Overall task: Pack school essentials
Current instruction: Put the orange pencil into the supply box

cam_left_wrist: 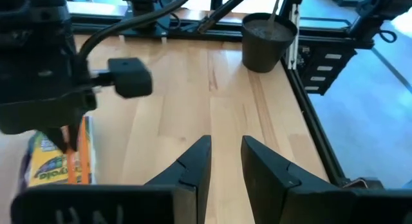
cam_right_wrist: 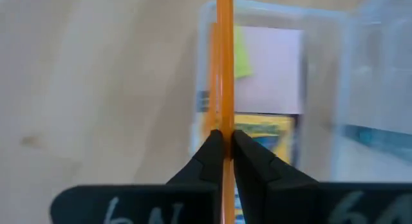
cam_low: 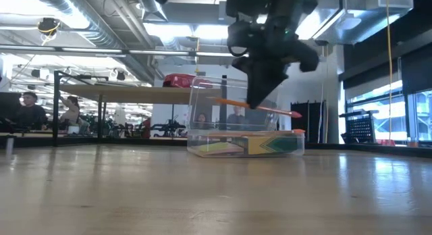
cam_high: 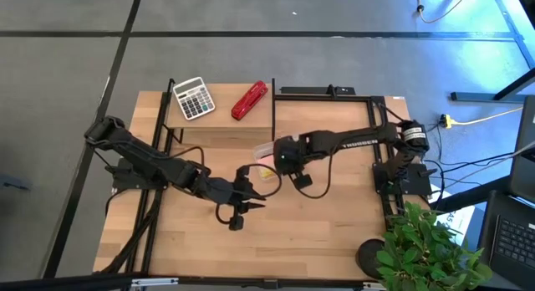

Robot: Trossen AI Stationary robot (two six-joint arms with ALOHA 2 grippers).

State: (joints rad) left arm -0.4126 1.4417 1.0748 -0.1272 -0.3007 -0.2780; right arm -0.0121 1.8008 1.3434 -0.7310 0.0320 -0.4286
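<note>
One orange pencil (cam_right_wrist: 224, 63) – pinched in right hand (cam_right_wrist: 224, 145) – over one crayon box (cam_right_wrist: 264, 137).

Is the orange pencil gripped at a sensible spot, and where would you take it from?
Yes, it seems so. The right gripper pinches the orange pencil across its thin shaft, coming from above, over the clear box. The pencil lies roughly level in the low view, so a pinch across the shaft keeps it steady. The left gripper waits open over the table.

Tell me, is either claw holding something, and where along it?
The right gripper pinches the orange pencil partway along its shaft. The left gripper is open, empty.
</note>
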